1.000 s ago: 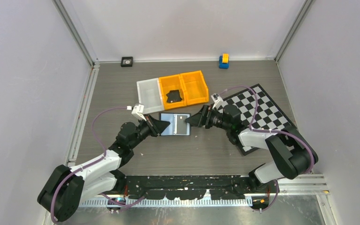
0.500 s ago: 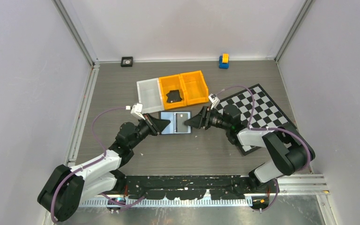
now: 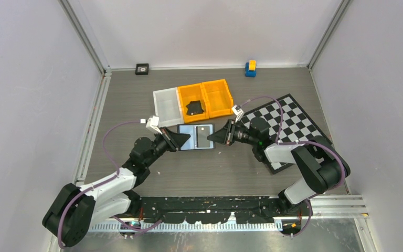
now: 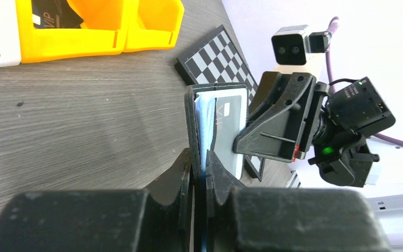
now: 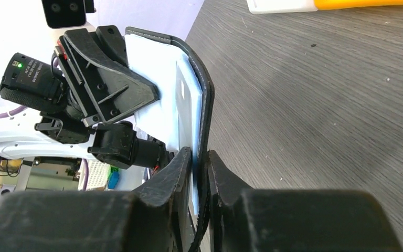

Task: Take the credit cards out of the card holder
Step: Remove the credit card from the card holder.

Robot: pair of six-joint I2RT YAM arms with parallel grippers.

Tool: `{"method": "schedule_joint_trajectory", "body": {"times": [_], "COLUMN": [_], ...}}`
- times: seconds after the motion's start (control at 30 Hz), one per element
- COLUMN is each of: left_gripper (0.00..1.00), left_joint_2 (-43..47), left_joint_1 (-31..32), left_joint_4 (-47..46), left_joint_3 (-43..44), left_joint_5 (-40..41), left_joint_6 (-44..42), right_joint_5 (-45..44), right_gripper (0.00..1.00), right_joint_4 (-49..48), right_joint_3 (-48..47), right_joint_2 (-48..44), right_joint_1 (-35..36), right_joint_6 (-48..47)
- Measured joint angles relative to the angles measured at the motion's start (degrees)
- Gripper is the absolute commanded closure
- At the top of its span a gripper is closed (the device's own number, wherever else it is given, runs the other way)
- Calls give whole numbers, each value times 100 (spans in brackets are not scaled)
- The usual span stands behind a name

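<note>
Black card holder (image 3: pixel 195 137) open, left gripper (image 4: pixel 200 163) clamped on it — right gripper (image 5: pixel 198 160) seemingly too

The card holder (image 3: pixel 197 137) has its 2 short edges hidden inside the fingers (image 3: pixel 181 139).

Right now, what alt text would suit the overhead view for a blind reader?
The robot's left pincer and right pincer hold an open black folding card holder between them, each shut on one side. Behind sit orange plastic bins, one holding dark cards.
</note>
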State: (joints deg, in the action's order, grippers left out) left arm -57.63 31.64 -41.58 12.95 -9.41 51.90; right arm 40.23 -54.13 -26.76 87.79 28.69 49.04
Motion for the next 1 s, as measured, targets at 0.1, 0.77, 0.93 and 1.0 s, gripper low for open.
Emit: {"method": "schedule_joint_trajectory", "body": {"times": [0.1, 0.77, 0.93, 1.0], "left_gripper": [90, 1, 0, 8], "left_joint_2": [-2, 2382, 2909, 2920], "left_joint_1": [0, 0, 0, 0], "left_joint_4": [22, 2900, 3311, 3333], "left_joint_3": [-46, -57, -66, -66], "left_joint_5": [81, 1829, 1821, 1720], "left_joint_6": [-72, -809, -949, -1049], "right_joint_5": [0, -793, -1141, -1217], "right_gripper": [86, 96, 97, 97], "right_joint_4": [0, 997, 1397, 1445], "right_joint_3": [0, 2, 9, 9], "right_joint_2": [0, 83, -247, -310], "right_joint_1": [2, -105, -105, -105], "right_joint_6": [0, -396, -597, -647]}}
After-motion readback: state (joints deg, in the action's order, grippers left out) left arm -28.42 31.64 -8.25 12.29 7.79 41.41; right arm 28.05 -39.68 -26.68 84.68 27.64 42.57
